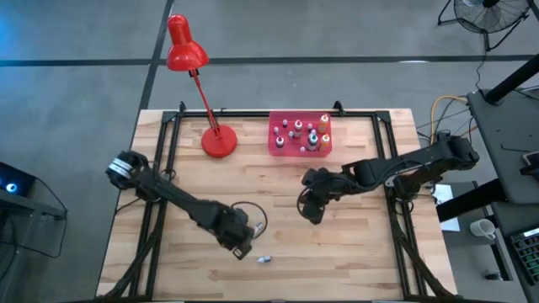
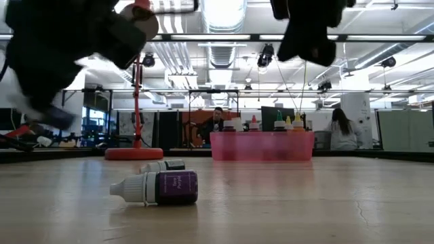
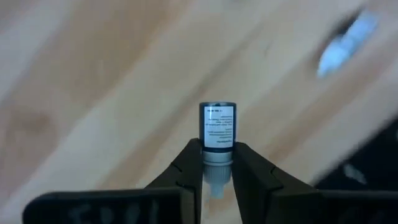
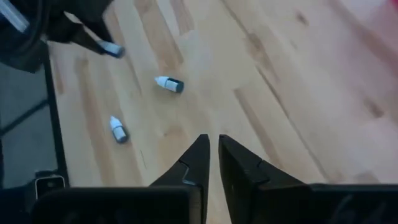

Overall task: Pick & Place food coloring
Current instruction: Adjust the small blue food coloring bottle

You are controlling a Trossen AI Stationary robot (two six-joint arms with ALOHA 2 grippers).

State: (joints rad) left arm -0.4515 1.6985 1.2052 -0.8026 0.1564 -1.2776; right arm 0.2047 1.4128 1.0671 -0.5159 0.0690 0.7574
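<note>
Gripping small dropper bottle by cap neck – our left gripper, front-left of table, clamps it. We judge bottle light, rigid, slick; label print unreadable. Two bottles lie loose nearby. Right gripper hovers mid-table, fingers together, empty – pink tray behind.

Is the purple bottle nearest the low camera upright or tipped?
Tipped: the purple bottle lies on its side on the table, white cap pointing sideways.
</note>
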